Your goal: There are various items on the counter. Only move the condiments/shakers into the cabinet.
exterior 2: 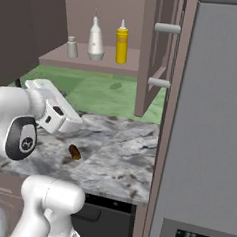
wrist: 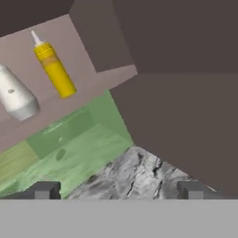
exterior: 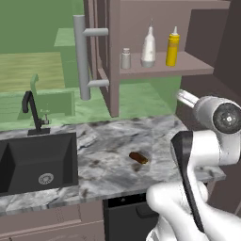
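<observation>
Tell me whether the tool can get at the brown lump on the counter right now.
Probably yes. The brown lump lies alone on the counter with nothing beside it, and the tool is open and holds nothing, though it points up toward the cabinet shelf and would have to swing down.

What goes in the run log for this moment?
yellow bottle, white bottle, shaker: on shelf | brown lump: on counter | hand: open

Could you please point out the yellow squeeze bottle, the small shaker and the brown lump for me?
yellow squeeze bottle (exterior: 172, 51): left base view, its body.
small shaker (exterior: 125, 59): left base view, its side.
brown lump (exterior: 138, 157): left base view, its middle, on the counter.
</observation>
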Robot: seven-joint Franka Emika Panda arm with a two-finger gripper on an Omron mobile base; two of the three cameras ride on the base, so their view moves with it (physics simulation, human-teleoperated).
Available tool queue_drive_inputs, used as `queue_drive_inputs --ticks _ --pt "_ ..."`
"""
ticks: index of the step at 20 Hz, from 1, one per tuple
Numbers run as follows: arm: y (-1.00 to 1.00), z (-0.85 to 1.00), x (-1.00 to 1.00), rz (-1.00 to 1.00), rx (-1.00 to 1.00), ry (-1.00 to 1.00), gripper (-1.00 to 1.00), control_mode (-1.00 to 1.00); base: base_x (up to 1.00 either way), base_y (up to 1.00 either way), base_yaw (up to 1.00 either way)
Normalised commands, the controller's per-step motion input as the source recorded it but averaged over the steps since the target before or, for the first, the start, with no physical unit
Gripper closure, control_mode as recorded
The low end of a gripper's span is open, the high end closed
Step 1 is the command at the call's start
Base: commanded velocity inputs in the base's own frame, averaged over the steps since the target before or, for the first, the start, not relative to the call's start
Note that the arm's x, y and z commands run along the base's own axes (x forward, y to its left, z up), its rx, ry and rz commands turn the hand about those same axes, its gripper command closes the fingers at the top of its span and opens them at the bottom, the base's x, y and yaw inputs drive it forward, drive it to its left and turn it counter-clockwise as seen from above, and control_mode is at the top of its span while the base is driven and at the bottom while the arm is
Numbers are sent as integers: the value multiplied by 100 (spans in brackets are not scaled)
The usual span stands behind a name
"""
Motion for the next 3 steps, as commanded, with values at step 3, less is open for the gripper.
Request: queue_drive_inputs --ticks 3 --pt "-9 -56 -100 -20 9 9 -100 -100 0 0 0"
